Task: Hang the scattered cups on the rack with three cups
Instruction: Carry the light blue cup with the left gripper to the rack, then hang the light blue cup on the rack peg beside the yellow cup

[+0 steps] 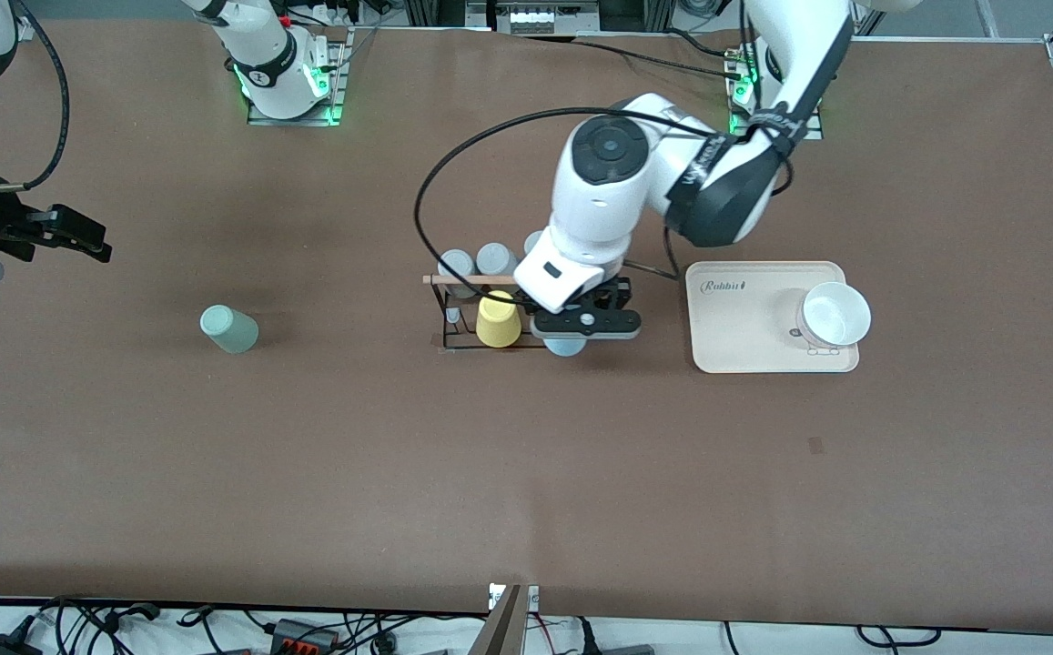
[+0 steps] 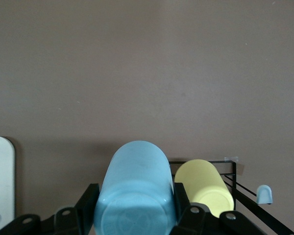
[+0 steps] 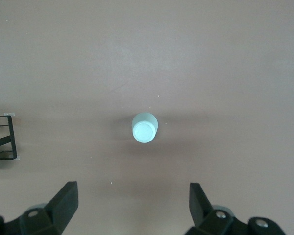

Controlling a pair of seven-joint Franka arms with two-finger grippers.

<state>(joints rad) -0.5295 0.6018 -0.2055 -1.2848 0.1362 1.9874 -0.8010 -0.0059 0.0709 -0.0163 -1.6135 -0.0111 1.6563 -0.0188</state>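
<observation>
While the left gripper (image 1: 583,321) clamps the light blue cup (image 2: 135,193) over the rack (image 1: 488,314), its fingers (image 2: 89,198) press both sides of the tumbler's tapered wall, base toward the wrist camera. That places the blue cup at the rack's end toward the left arm, just beside the yellow tumbler (image 1: 498,319) already sitting inverted on a peg. Three grey tumblers (image 1: 474,264) occupy the rack's row farther from the front camera, under the wooden rod (image 1: 471,279).

Both scattered cups look like light, stiff plastic with smooth, likely slippery walls; a squeeze across the middle of the taper seems the safest hold, since a grip near the narrow base could let the cup slide out.

Across the table toward the right arm's end, the mint green cup (image 1: 228,328) stands inverted on the bare tabletop, well apart from the rack. Seen from the right wrist, the right gripper (image 3: 133,205) hovers with its fingers spread wide and nothing between them, the mint cup sitting ahead of the gap.

A cream tray (image 1: 744,346) holding a white bowl (image 1: 833,315) lies beside the rack.
</observation>
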